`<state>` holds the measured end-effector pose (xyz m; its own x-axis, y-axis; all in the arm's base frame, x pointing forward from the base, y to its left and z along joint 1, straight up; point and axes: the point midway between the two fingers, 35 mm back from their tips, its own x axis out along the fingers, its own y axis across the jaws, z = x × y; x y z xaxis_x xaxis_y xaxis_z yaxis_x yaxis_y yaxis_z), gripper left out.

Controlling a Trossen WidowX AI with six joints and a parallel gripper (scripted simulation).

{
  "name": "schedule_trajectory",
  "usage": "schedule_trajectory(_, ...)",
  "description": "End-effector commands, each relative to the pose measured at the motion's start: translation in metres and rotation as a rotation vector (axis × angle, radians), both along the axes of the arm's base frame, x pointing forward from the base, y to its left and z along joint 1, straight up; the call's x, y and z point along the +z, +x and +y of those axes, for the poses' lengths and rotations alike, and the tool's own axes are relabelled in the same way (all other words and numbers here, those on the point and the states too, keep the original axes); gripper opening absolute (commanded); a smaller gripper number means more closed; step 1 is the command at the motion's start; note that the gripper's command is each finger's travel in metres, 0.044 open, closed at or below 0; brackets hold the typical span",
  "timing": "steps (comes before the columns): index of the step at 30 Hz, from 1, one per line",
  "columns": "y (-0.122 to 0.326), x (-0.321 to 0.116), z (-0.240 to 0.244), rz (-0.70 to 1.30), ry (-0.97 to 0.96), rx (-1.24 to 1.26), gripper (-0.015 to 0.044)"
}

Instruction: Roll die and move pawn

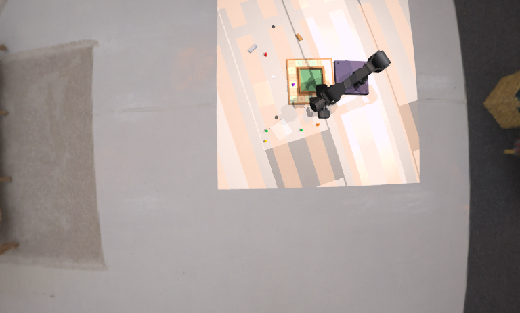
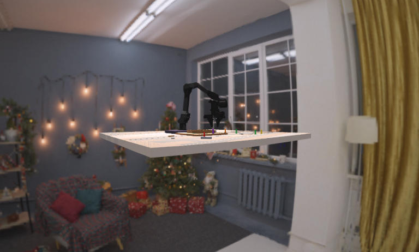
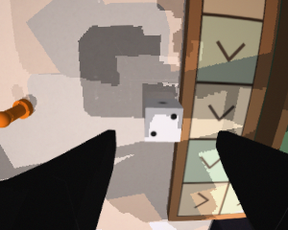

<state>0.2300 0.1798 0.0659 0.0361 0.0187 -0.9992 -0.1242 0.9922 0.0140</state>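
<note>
Gripper [image 1: 312, 110] [image 2: 215, 126] [image 3: 167, 138] up above the table [image 1: 245, 156] [image 2: 148, 144], jaws spread, nothing pinched. White die [image 3: 163, 122] on the tabletop b/w the fingertips in wrist cam view, right by the board's [image 1: 287, 70] [image 3: 177, 192] edge, two pips on the face toward cam. Purple pawn [image 1: 292, 84] [image 2: 213, 131] upright on the board's left side, orange pawn [image 1: 317, 124] [image 2: 225, 131] [image 3: 13, 113] off the board.
</note>
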Motion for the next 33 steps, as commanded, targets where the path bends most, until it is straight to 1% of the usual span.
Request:
schedule_trajectory(1,-0.002,-0.009,-0.001,0.015,-0.003,-0.007,0.0275)
schedule_trajectory(25,-0.002,-0.041,0.000,0.015,-0.003,-0.007,0.0275)
schedule_trajectory(31,-0.002,-0.041,0.000,0.015,-0.003,-0.007,0.0118)
schedule_trajectory(33,-0.002,-0.041,0.000,0.015,-0.003,-0.007,0.0104)
